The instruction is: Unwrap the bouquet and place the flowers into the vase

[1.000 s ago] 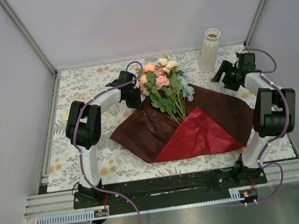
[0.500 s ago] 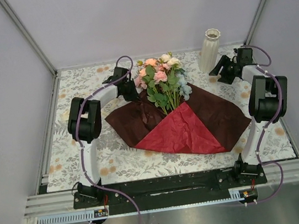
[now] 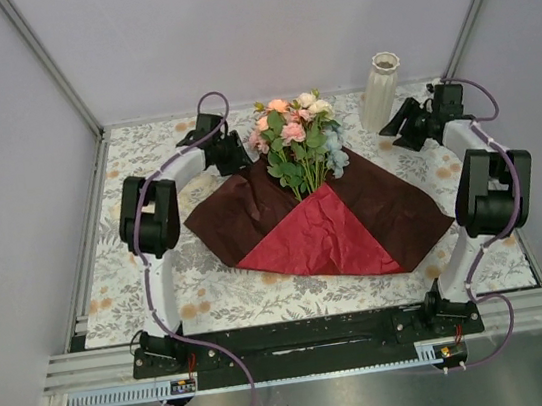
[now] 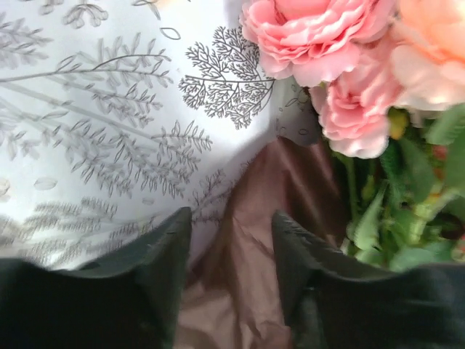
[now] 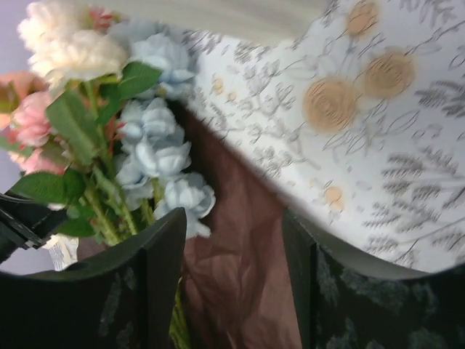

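While the flowers lie on the opened maroon wrapping paper at the far middle of the tablecloth, I see my left gripper just beside the pink blooms, fingers parted with nothing between them. My right gripper, near the pale blue blooms, is likewise parted and empty, and the vase stands upright at the far right, apart from the paper
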